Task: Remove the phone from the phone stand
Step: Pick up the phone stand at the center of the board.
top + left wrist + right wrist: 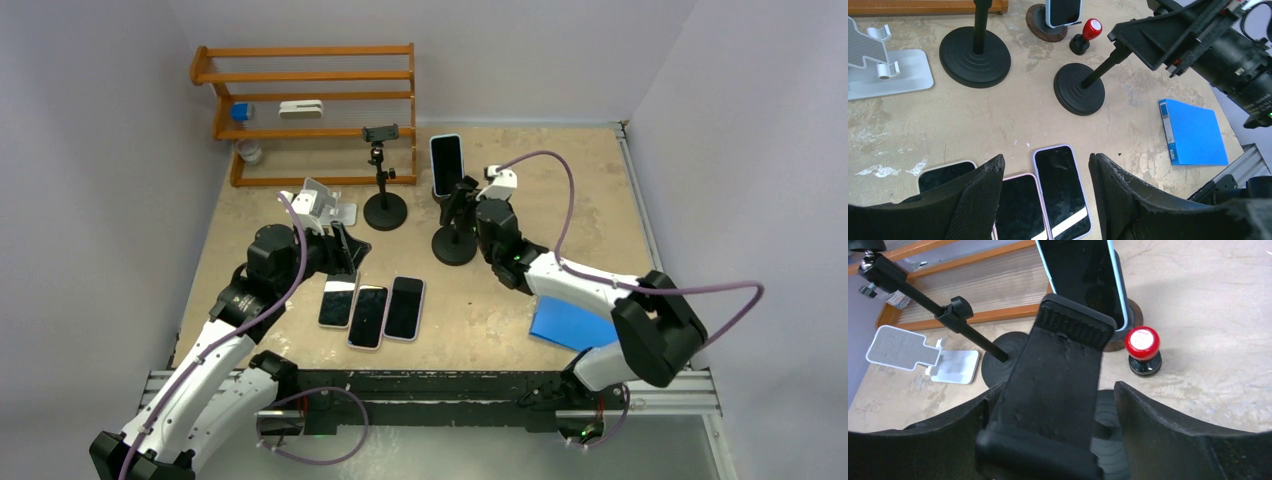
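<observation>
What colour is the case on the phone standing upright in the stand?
Light blue case; the right wrist view shows it best.

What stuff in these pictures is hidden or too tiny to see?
Left wrist view: the left gripper covers most of the leftmost flat phone.
Right wrist view: the empty black holder hides the bottom of the standing phone; the picture's edge cuts its top.
Top view: the white item on the shelf is too small to name.

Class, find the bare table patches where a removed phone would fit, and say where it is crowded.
Free: back right, between the upright phone and the table edge; also between the flat phones and the blue folder. Crowded: around the stands, mid-table.
</observation>
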